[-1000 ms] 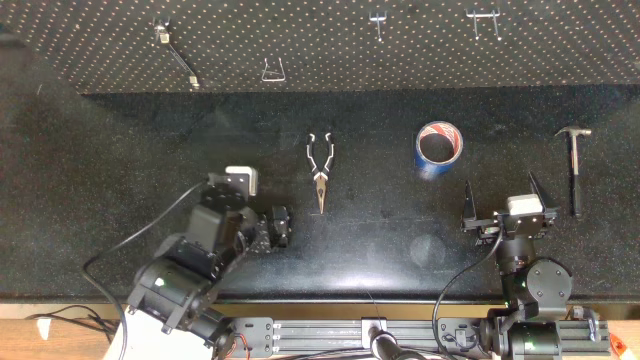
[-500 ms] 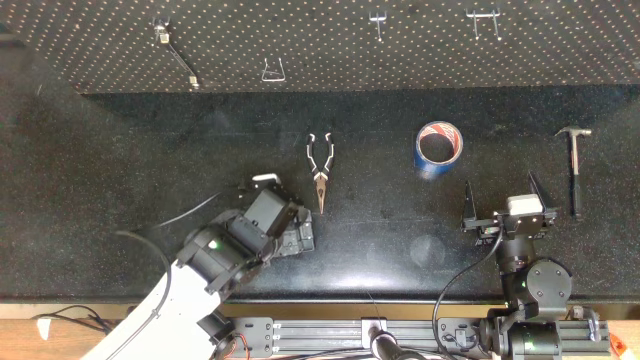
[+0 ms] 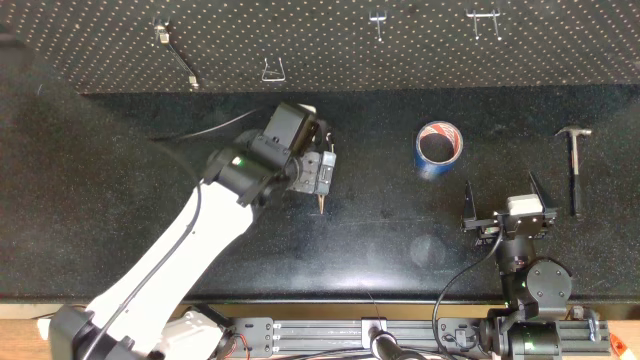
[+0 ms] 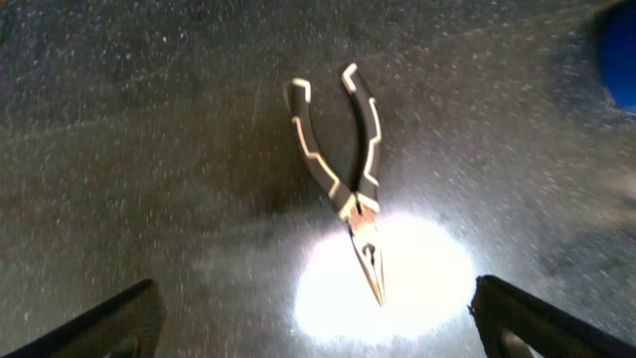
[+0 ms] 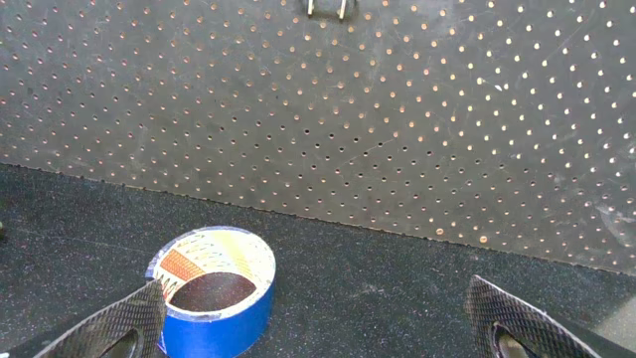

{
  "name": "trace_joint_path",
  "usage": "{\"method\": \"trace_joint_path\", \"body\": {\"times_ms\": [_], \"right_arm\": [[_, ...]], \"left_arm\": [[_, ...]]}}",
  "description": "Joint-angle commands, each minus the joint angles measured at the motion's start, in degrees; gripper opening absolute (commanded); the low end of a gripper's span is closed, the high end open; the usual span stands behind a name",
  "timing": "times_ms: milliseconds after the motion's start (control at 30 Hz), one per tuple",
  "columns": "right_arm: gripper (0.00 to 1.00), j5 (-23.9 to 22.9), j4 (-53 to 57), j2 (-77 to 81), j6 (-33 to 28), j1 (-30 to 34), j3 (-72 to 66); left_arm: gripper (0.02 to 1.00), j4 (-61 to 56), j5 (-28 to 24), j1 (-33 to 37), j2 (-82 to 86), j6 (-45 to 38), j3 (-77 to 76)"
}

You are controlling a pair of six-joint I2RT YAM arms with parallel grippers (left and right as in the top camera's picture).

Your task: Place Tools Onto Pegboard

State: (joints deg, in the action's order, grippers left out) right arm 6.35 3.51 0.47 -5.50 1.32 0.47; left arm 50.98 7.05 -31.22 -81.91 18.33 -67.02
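Black-handled pliers lie flat; left gripper hovers over them, jaws wide apart, evidently lined up to straddle them.

Left pincer over pliers, tape roll and hammer farther right.

Legible text, numerals, signs: none. Tape roll: orange-and-white printed pattern on the inner face, too small to read. Pliers: pale zigzag stripes along the handles, decorative only, no characters.
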Motion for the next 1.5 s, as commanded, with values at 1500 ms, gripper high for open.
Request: {"method": "trace_joint_path", "body": {"times_ms": [1500], "right_arm": [[0.978,0.68,0.13,-0.42,-0.61,-0.28,-0.24]], "left_arm": [[0.996,-2.36,-5.57,3.26,-27.23,12.70,-11.06]]}}
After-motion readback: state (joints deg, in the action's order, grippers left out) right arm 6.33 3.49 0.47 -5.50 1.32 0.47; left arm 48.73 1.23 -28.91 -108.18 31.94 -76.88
